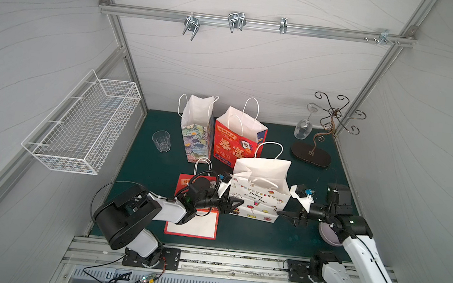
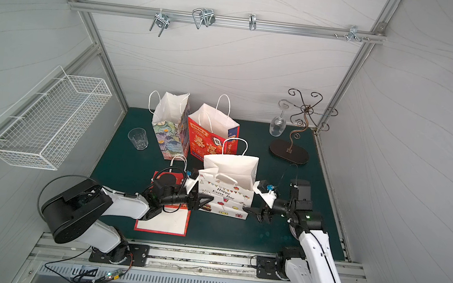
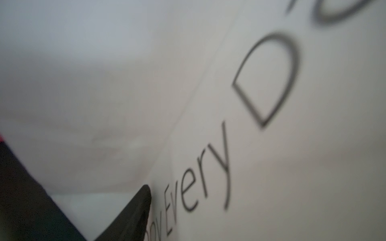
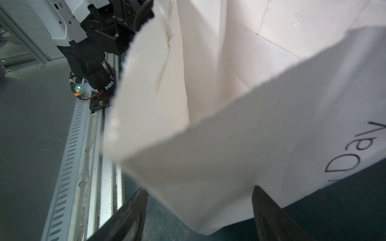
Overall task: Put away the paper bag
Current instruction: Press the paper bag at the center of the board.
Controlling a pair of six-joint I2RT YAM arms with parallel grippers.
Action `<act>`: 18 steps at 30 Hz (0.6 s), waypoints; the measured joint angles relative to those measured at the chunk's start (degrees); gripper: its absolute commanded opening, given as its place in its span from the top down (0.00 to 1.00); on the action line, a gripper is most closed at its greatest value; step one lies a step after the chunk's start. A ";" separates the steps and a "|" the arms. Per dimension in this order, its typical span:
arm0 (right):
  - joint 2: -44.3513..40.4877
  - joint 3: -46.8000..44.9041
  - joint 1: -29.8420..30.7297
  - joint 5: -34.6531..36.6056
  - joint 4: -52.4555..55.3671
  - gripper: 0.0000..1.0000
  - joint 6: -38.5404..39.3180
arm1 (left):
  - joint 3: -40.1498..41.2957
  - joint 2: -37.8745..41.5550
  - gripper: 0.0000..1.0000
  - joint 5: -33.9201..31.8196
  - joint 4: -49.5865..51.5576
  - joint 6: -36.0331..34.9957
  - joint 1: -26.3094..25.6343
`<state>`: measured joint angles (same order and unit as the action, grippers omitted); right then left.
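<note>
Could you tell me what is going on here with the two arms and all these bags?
Both arms are working on the white paper bag, which stands upright on the green mat. The left gripper is close against one lower side. The right gripper is at the opposite side, its fingers open around the bag's edge. The floral bag and red bag stand behind.

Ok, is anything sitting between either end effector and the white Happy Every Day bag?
Nothing visible. The left end effector is at one side of the white bag; the right end effector stands open around its opposite lower corner. The flat red bag lies under the left arm, not between.
</note>
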<state>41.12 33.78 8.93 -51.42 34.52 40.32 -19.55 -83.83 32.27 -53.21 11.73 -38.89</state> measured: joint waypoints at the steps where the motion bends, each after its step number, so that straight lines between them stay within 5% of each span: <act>1: -0.13 0.00 0.00 -0.07 0.00 0.21 0.02 | -0.15 1.51 0.44 0.74 0.57 -0.50 0.00; 12: -1.46 0.00 0.04 0.37 0.83 0.22 0.04 | -5.16 12.17 0.64 5.44 7.93 -4.52 0.02; 18: -2.25 1.57 0.11 8.15 7.17 0.14 2.58 | -5.16 14.69 0.73 3.43 11.10 -6.23 0.63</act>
<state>38.87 35.35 9.04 -43.27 41.69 42.89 -24.71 -69.14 35.70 -42.11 5.50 -38.26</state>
